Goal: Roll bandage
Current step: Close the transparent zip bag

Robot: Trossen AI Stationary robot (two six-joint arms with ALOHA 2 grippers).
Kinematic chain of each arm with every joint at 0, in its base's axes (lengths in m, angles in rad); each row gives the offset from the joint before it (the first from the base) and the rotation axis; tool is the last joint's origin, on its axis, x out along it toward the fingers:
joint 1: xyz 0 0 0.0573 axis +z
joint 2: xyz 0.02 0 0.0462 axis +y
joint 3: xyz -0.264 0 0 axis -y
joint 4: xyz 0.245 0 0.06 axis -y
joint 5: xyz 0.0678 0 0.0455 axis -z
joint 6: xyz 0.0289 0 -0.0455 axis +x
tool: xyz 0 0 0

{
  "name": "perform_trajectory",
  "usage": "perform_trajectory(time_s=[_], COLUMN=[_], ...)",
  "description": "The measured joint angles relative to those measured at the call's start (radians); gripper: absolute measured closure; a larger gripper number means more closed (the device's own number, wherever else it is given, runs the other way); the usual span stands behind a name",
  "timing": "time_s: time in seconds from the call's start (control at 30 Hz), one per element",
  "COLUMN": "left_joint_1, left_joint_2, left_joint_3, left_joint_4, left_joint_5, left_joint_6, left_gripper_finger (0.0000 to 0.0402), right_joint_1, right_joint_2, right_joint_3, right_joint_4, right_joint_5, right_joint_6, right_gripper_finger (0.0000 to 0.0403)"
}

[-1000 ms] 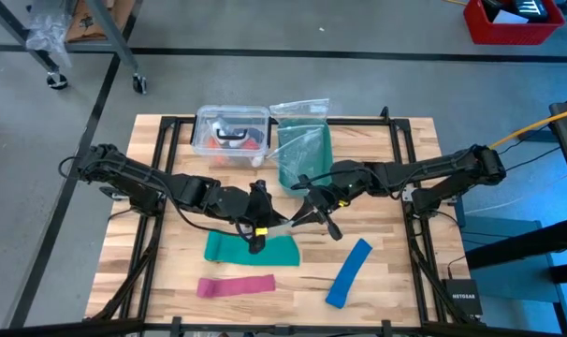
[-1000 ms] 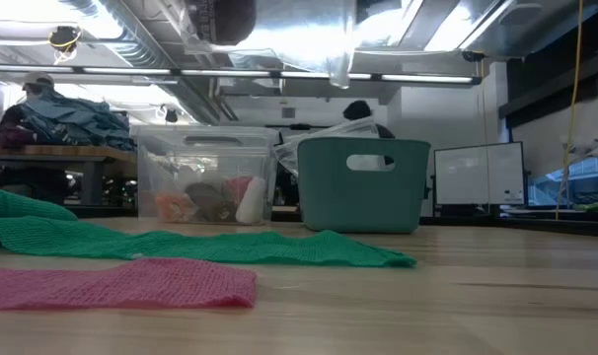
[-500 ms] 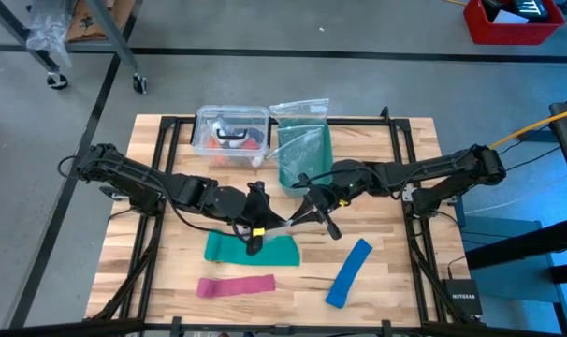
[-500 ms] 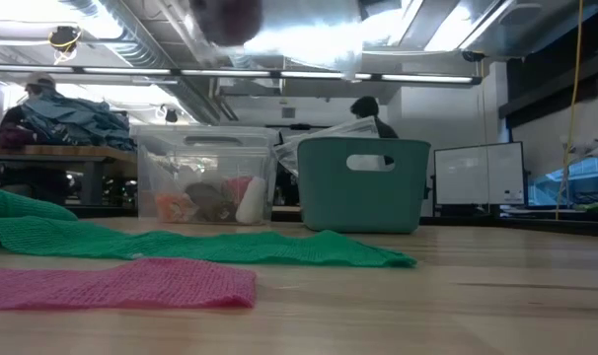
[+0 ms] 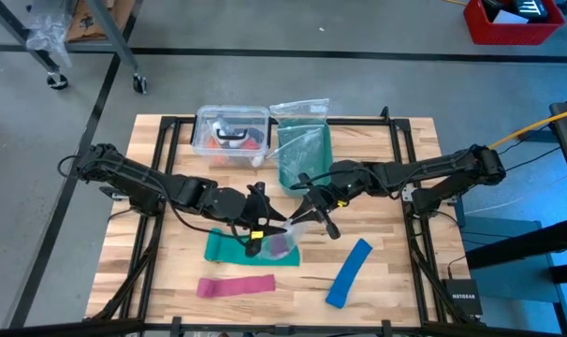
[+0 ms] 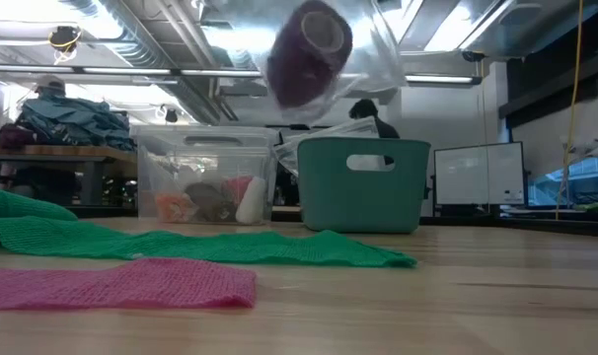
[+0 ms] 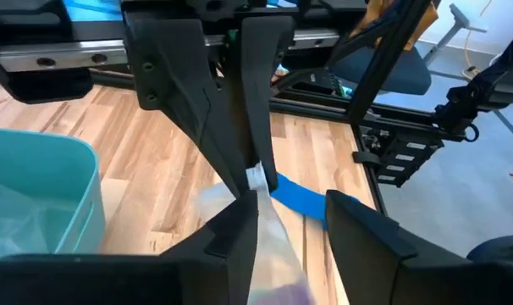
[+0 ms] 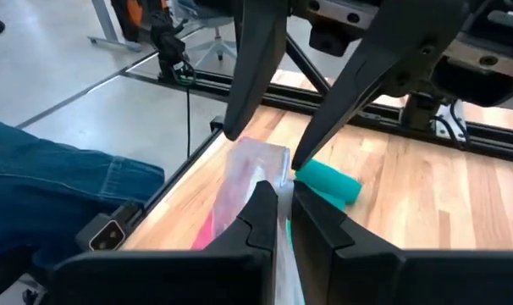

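Note:
The bandage is a small purple roll [image 6: 309,39] inside a clear plastic bag [image 5: 282,241]. The bag hangs over the green strip at mid-table. My right gripper [image 8: 284,212] is shut on the bag's top. My left gripper [image 7: 290,246] is open just left of it, at the same height. The bag's upper part [image 7: 265,237] passes between the left fingers, close to one of them. I cannot tell whether they touch. In the high view the left gripper [image 5: 257,236] and the right gripper [image 5: 302,221] face each other. My right gripper pinches the bag's top edge [image 8: 272,174] between its two fingers, coming from the table's right and slanting slightly down. The bag hangs below the fingers, clear of the table, with the purple roll [image 5: 282,247] in its bottom.
A green strip [image 5: 232,249], a pink strip [image 5: 235,285] and a blue strip [image 5: 349,271] lie flat on the near half of the table. At the far edge stand a clear lidded box [image 5: 232,131] and a teal basket [image 5: 304,154] with plastic bags in it.
My left gripper has opened and let go of the bag. The bag with the purple roll has dropped and swung toward the table's right. It now hangs from my right gripper alone and shows lower in the low view.

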Motion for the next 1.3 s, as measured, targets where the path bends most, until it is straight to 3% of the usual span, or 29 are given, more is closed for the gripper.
perform_trajectory(time_s=[0.4,1.07,1.3], left_joint_1=[0.018,0.04,0.038], left_joint_2=[0.0,0.0,0.001], left_joint_3=[0.0,0.0,0.0], left_joint_4=[0.004,0.007,0.045], left_joint_5=[-0.069,-0.067,-0.066], left_joint_6=[-0.004,0.003,0.027], left_gripper_finger=[0.0272,0.0395,0.0401], right_joint_1=[0.0,0.0,0.001], right_joint_2=[0.0,0.0,-0.002], right_joint_3=[0.0,0.0,0.0], right_joint_4=[0.007,0.013,0.017], right_joint_5=[0.004,0.018,0.02], right_joint_6=[0.0,-0.003,-0.003], right_gripper_finger=[0.0378,0.0378,0.0378])
